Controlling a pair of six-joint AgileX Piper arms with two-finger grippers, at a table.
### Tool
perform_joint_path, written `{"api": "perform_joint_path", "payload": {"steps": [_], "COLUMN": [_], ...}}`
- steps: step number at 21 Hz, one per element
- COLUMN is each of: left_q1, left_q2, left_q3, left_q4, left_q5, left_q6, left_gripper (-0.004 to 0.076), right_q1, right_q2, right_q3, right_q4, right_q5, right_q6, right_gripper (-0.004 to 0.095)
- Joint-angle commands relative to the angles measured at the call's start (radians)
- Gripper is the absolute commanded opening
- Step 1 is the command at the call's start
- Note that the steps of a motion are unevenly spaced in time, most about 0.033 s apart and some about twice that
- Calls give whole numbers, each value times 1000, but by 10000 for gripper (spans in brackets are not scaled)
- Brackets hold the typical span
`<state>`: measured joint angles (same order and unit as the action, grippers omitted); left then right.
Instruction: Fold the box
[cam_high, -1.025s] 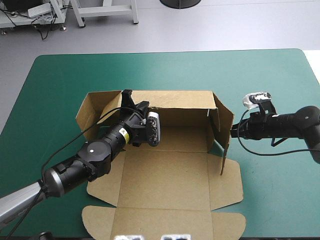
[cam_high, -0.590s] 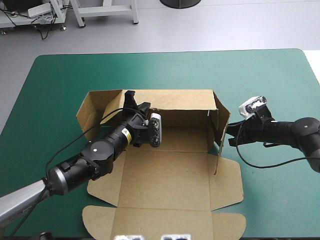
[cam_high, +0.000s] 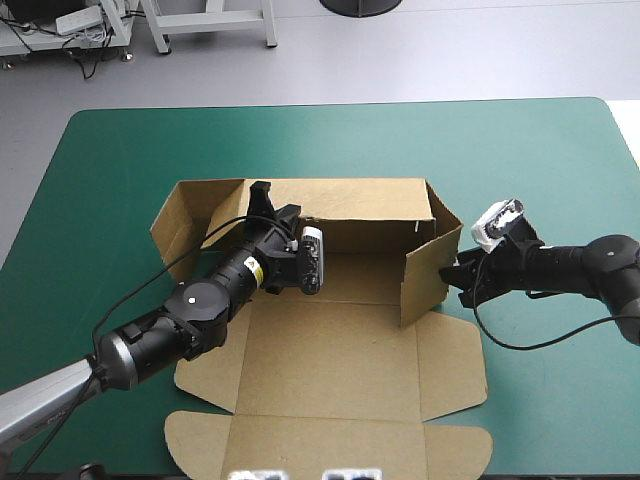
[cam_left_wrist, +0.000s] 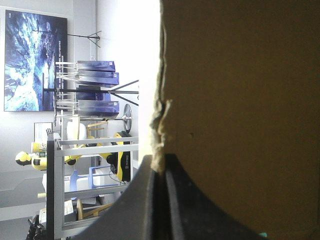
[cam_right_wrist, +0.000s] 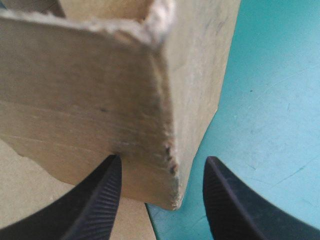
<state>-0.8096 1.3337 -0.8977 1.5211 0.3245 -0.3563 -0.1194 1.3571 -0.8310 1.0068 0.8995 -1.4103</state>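
Note:
The brown box (cam_high: 340, 360) lies open on the teal-green cover, its back wall (cam_high: 350, 200) standing upright. My left gripper (cam_high: 262, 192) is shut on that wall's top edge near its left end. In the left wrist view the board (cam_left_wrist: 240, 100) runs up from between the closed fingers (cam_left_wrist: 145, 200). On the right, a short flap (cam_high: 425, 285) stands turned inward across the box floor. My right gripper (cam_high: 460, 272) is open just outside that corner. In the right wrist view the box corner (cam_right_wrist: 75, 90) sits between the spread fingers (cam_right_wrist: 100, 200).
The box's left side flap (cam_high: 175, 220) splays outward. The lid panel with rounded tabs (cam_high: 330, 445) lies flat toward the table's near edge. Bare teal-green cover (cam_high: 540, 150) stretches to the right and far side of the box.
My right gripper has opened after pushing on the outside of the right-hand wall. The flap there has swung inward to face the near edge. The left gripper holds as before.

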Motion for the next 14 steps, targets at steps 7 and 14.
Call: {"api": "perform_joint_path", "payload": {"steps": [7, 14], "left_q1": [-3, -3], "left_q2": [-25, -25], "left_q3": [-27, -27], "left_q4": [17, 17], "left_q5": [-14, -30], "left_q6": [-8, -8], "left_gripper": [-10, -10], "right_q1": [126, 135], "right_q2": [-23, -23], "right_q3": [-23, -23], "right_q4": [224, 351], "right_q5": [-140, -229], "right_q6": [-112, -120], "right_gripper": [564, 245]}}
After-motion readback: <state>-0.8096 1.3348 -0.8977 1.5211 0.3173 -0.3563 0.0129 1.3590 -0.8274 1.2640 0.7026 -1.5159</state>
